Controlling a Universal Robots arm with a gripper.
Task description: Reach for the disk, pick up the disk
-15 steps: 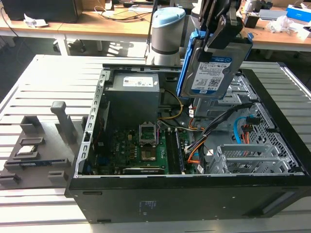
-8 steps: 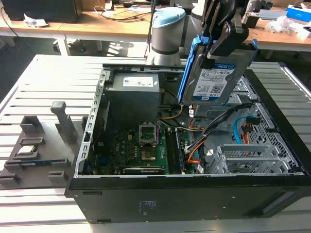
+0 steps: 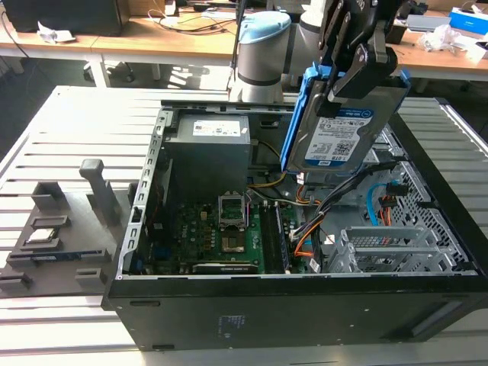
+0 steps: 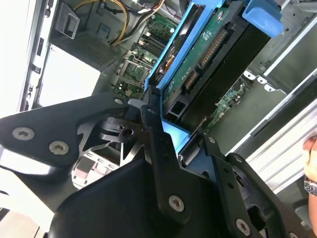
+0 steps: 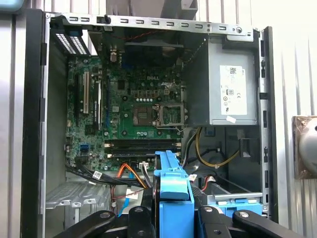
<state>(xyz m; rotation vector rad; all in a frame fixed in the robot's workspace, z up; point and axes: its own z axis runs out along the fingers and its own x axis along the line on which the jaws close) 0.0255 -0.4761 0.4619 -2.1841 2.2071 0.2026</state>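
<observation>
Slatted metal surface (image 3: 46, 130) carries open PC case (image 3: 305, 305). Your tool (image 3: 352, 72) clamped on disk (image 3: 339, 133) at upper end; disk hangs below tool, long axis steeply tilted, lifted above case interior.

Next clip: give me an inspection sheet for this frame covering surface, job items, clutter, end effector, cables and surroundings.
Surface: slatted metal table carrying an open PC case.
Job items: disk, blue-railed, held tilted in the air above the case.
Clutter: grey fixture tray on the exterior view's left, holding small parts.
End effector: end effector shut on the disk's upper end; its fingers clamp the blue rail in the second wrist view.
Cables: orange, yellow and black leads loose inside the case.
Surroundings: wooden desks behind; a hand at the second wrist view's edge.
</observation>
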